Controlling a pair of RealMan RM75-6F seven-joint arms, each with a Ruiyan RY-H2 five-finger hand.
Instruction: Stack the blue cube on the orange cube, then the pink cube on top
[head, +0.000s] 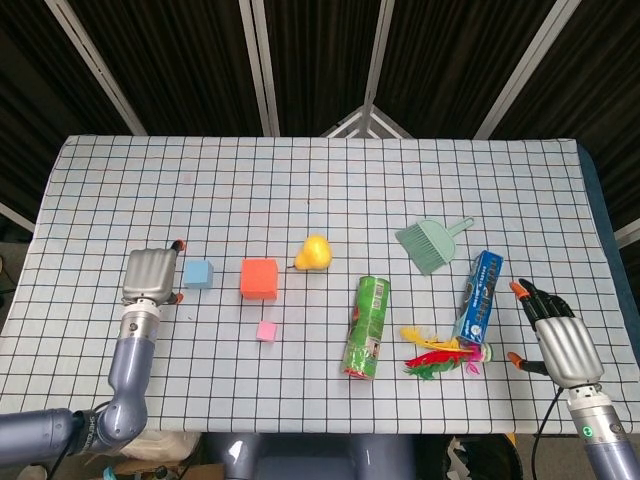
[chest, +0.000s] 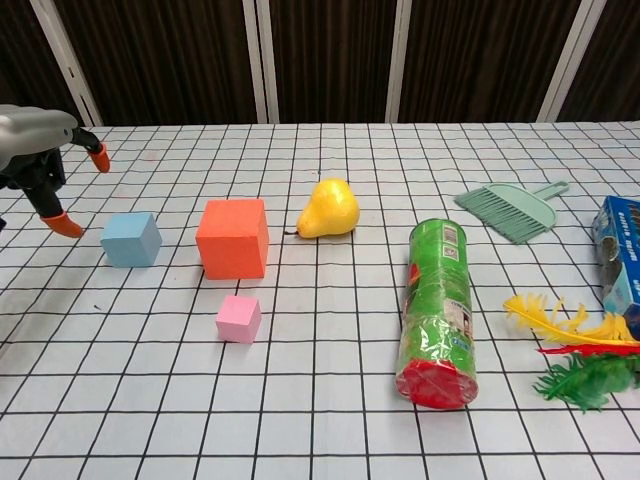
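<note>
At frame left the left hand hovers just beside the blue cube, fingers apart, holding nothing. First step, I'd say: it needs to close on that cube. Right of it sits the orange cube, pink cube below. Far right, the right hand idles open.

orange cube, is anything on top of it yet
Nothing. The orange foam cube has a bare top face in both views. The small blue cube sits on the checked tablecloth beside it, the tiny pink cube in front. Its underside is hidden.
</note>
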